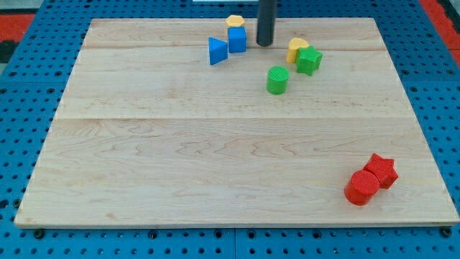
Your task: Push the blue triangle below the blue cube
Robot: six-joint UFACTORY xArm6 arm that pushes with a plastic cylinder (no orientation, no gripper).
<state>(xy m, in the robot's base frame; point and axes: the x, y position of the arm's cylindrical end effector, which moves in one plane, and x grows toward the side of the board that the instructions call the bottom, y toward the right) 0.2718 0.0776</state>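
Pale wooden desk (144, 158) on blue pegboard. Blue triangle (217, 51) touching blue cube (237, 39) on view's left, not below. Rod end effector tip (264, 43) just right of cube; no jaws.

I work on a pale wooden board (215, 158) with a fine grain and a smooth, matt face, glued from several planks whose seams show as faint lines. Around it lies a blue base (29, 86) dotted with rows of small holes. My rod is dark and smooth with a dull sheen down to my tip (264, 44). The blue triangle (217, 51), blue cube (237, 39) and green cylinder (277, 80) look like matt plastic with fine ridged layers.
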